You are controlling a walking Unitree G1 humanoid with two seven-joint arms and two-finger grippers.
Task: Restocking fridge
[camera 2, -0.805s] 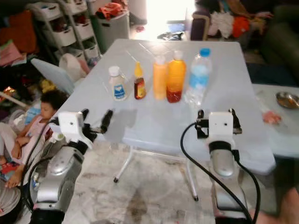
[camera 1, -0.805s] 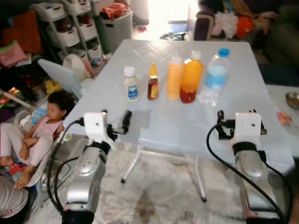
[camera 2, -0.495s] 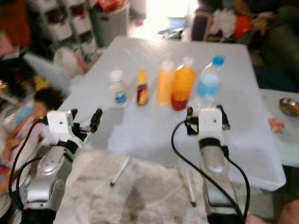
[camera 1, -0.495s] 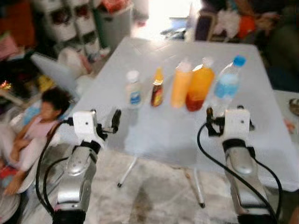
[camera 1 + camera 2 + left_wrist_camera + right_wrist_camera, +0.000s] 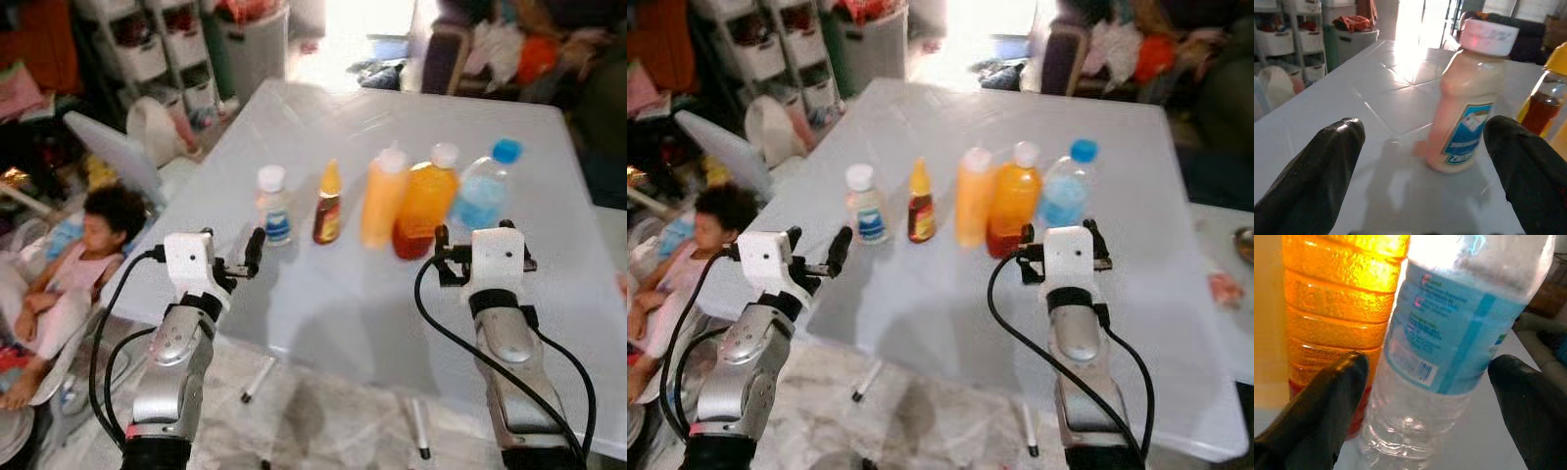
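Clear water bottle [image 5: 1449, 357] stood on desk [image 5: 323, 304], touching orange juice bottle [image 5: 1337, 308]. Right gripper [image 5: 1430, 396] jaws spread around it; best centred before closing. Left gripper [image 5: 1420, 161] spread near mayo bottle [image 5: 1464, 103].

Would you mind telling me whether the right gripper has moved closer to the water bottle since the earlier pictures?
Yes. The right gripper has advanced across the white table toward the water bottle, which now sits between its open fingers.
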